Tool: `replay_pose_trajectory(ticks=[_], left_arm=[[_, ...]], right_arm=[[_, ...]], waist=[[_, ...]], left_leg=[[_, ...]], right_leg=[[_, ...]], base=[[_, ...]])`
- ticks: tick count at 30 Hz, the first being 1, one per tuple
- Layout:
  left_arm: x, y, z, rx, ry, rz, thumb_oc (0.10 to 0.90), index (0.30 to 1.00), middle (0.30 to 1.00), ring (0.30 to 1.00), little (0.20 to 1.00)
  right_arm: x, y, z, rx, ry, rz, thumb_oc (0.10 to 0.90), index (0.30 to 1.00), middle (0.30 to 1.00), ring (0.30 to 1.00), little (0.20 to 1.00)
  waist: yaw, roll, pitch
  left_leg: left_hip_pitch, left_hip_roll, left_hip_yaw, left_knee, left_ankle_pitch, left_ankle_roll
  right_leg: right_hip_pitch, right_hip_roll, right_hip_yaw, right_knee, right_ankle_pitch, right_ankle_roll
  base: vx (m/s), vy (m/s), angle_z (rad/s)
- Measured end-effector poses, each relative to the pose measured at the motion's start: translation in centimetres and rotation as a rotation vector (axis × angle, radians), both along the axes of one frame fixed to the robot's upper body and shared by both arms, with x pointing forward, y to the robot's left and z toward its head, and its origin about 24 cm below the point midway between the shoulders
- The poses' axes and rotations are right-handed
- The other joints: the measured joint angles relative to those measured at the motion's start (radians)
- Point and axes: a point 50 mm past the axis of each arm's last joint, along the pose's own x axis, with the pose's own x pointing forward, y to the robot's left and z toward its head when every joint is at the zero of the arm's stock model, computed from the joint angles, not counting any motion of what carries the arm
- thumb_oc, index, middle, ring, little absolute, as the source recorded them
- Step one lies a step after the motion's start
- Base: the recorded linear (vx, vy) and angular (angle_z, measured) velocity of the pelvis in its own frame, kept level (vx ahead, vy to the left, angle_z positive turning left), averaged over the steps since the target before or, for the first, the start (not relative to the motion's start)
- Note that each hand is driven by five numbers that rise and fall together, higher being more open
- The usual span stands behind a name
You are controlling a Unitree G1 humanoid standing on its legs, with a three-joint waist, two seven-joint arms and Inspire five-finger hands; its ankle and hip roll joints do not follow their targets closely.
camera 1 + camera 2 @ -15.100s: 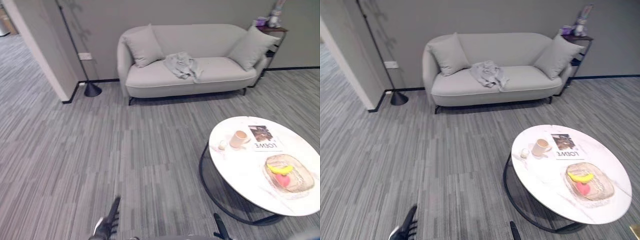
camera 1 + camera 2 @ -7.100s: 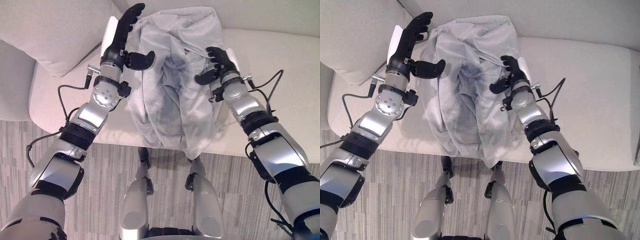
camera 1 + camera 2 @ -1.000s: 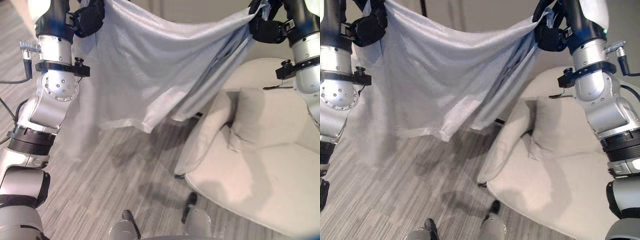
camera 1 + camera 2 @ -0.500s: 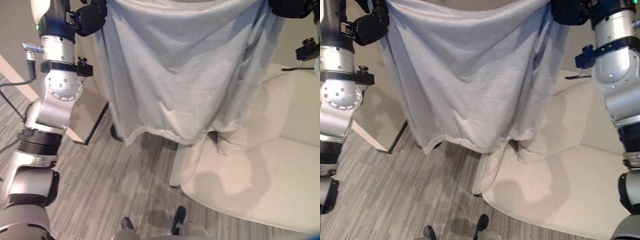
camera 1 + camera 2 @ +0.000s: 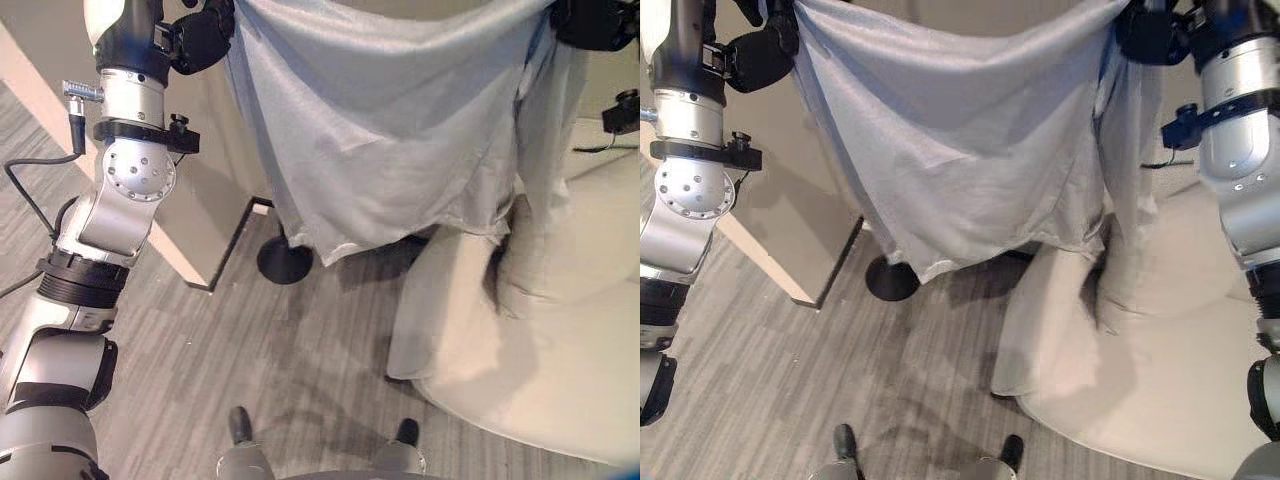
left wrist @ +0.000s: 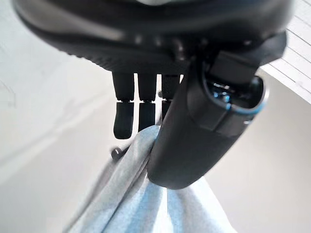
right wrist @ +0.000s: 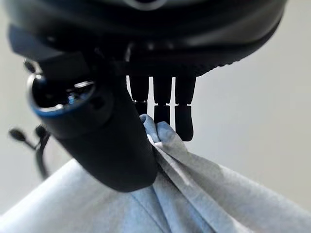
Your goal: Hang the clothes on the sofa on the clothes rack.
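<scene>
A light grey-blue shirt (image 5: 400,130) hangs spread wide and high between my two hands, its hem above the floor and the sofa's arm. My left hand (image 5: 203,35) is shut on one top corner, and its wrist view shows the cloth (image 6: 146,194) pinched between thumb and fingers (image 6: 139,104). My right hand (image 5: 1155,38) is shut on the other top corner, where the cloth (image 7: 194,194) is likewise pinched under the thumb. The clothes rack's black round base (image 5: 285,262) stands on the floor behind the shirt, which hides its pole. Small dark rack hooks (image 7: 19,135) show past my right hand.
The beige sofa (image 5: 540,370) fills the lower right, its cushion (image 5: 1185,260) just behind the shirt's right edge. A wall corner (image 5: 195,245) juts out on the left beside the rack's base. Grey striped carpet (image 5: 250,380) lies open in front.
The whole picture has shifted, so the sofa sits further right and the rack's base shows more. Both hands still hold the shirt spread high.
</scene>
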Motion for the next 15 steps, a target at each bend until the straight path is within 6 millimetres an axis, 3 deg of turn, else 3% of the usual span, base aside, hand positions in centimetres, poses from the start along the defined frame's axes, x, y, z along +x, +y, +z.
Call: replay_pose_trajectory(ticks=[1, 2, 3, 5, 7, 9, 10, 11, 13, 14, 15], left_arm=[[-0.1, -0.2, 0.4, 0.003, -0.016, -0.008, 0.400, 0.300, 0.300, 0.300, 0.300], [-0.2, -0.5, 0.8, -0.003, -0.034, -0.015, 0.400, 0.300, 0.300, 0.300, 0.300], [-0.4, -0.5, 1.2, -0.006, -0.052, -0.017, 0.400, 0.300, 0.300, 0.300, 0.300], [-1.1, 0.0, 2.3, -0.038, -0.111, -0.008, 0.400, 0.300, 0.300, 0.300, 0.300], [-1.5, 0.7, 2.8, -0.104, -0.156, 0.002, 0.400, 0.300, 0.300, 0.300, 0.300], [-1.3, 0.7, 2.5, -0.127, -0.148, 0.000, 0.400, 0.300, 0.300, 0.300, 0.300], [-1.1, 0.5, 2.2, -0.126, -0.132, -0.003, 0.400, 0.300, 0.300, 0.300, 0.300], [-0.7, 0.1, 1.5, -0.140, -0.107, -0.021, 0.400, 0.300, 0.300, 0.300, 0.300], [-0.9, 0.4, 1.6, -0.146, -0.114, -0.019, 0.400, 0.300, 0.300, 0.300, 0.300], [-1.5, 0.9, 2.2, -0.157, -0.142, -0.019, 0.400, 0.300, 0.300, 0.300, 0.300], [-1.5, 0.8, 2.3, -0.153, -0.141, -0.023, 0.400, 0.300, 0.300, 0.300, 0.300]], right_arm=[[0.1, 0.1, -0.3, -0.010, 0.012, 0.006, 0.400, 0.300, 0.300, 0.300, 0.300], [0.1, 0.2, -0.4, -0.020, 0.013, 0.004, 0.400, 0.300, 0.300, 0.300, 0.300], [0.1, 0.2, -0.2, -0.027, 0.007, 0.005, 0.400, 0.300, 0.300, 0.300, 0.300], [-0.3, 0.7, 1.0, -0.037, -0.038, 0.024, 0.400, 0.300, 0.300, 0.300, 0.300], [-0.8, 1.1, 2.1, -0.040, -0.082, 0.048, 0.400, 0.300, 0.300, 0.300, 0.300], [-1.1, 1.1, 2.4, -0.054, -0.095, 0.051, 0.400, 0.300, 0.300, 0.300, 0.300], [-1.2, 0.8, 2.5, -0.058, -0.095, 0.040, 0.400, 0.300, 0.300, 0.300, 0.300], [-1.9, -0.1, 3.0, -0.097, -0.100, -0.005, 0.400, 0.300, 0.300, 0.300, 0.300], [-1.8, -0.8, 3.0, -0.073, -0.095, -0.044, 0.400, 0.300, 0.300, 0.300, 0.300], [-2.2, -1.2, 3.4, -0.049, -0.111, -0.061, 0.400, 0.300, 0.300, 0.300, 0.300], [-2.3, -1.7, 3.2, -0.033, -0.114, -0.066, 0.400, 0.300, 0.300, 0.300, 0.300]], waist=[[0.000, 0.019, 0.004], [-0.006, 0.022, 0.006], [-0.002, 0.026, 0.007], [-0.001, 0.032, 0.010], [-0.001, 0.045, 0.017], [-0.006, 0.045, 0.017], [-0.011, 0.034, 0.018], [-0.027, 0.032, 0.015], [0.010, 0.049, 0.008], [-0.002, 0.073, 0.001], [-0.013, 0.075, 0.002]], left_leg=[[0.027, 0.011, -0.002, -0.017, -0.016, 0.021], [0.045, 0.006, -0.010, -0.031, -0.019, 0.025], [0.062, 0.003, -0.009, -0.044, -0.026, 0.036], [0.091, -0.001, -0.003, -0.082, -0.037, 0.052], [0.100, 0.014, 0.002, -0.095, -0.054, 0.057], [0.110, 0.017, 0.007, -0.095, -0.063, 0.044], [0.124, -0.002, 0.005, -0.092, -0.063, 0.040], [0.161, -0.024, -0.026, -0.093, -0.080, 0.012], [0.166, 0.014, 0.007, -0.062, -0.095, -0.016], [0.143, 0.014, 0.031, -0.106, -0.084, -0.030], [0.155, 0.025, 0.069, -0.101, -0.084, -0.040]], right_leg=[[-0.046, 0.005, 0.014, 0.136, -0.082, 0.031], [-0.071, 0.023, 0.019, 0.229, -0.189, 0.023], [-0.087, 0.063, 0.024, 0.251, -0.265, 0.047], [-0.122, 0.151, -0.041, 0.249, -0.360, 0.041], [-0.205, 0.276, -0.064, 0.207, -0.387, 0.014], [-0.256, 0.352, -0.060, 0.089, -0.379, 0.013], [-0.246, 0.369, -0.055, 0.024, -0.360, 0.030], [-0.160, 0.410, 0.011, -0.114, -0.247, -0.090], [-0.105, 0.458, 0.025, -0.192, -0.226, -0.130], [-0.103, 0.504, 0.025, -0.192, -0.250, -0.148], [-0.089, 0.520, 0.023, -0.192, -0.260, -0.149]], base=[[0.16, 0.333, -0.10], [0.15, 0.222, 0.10], [0.15, 0.168, 0.08], [0.14, 0.118, -0.06], [0.12, 0.047, -0.11], [0.09, -0.033, 0.11], [0.13, -0.058, 0.83], [0.17, -0.076, 0.68], [0.23, -0.103, -0.07], [0.23, -0.101, -0.40], [0.22, -0.103, -0.22]])
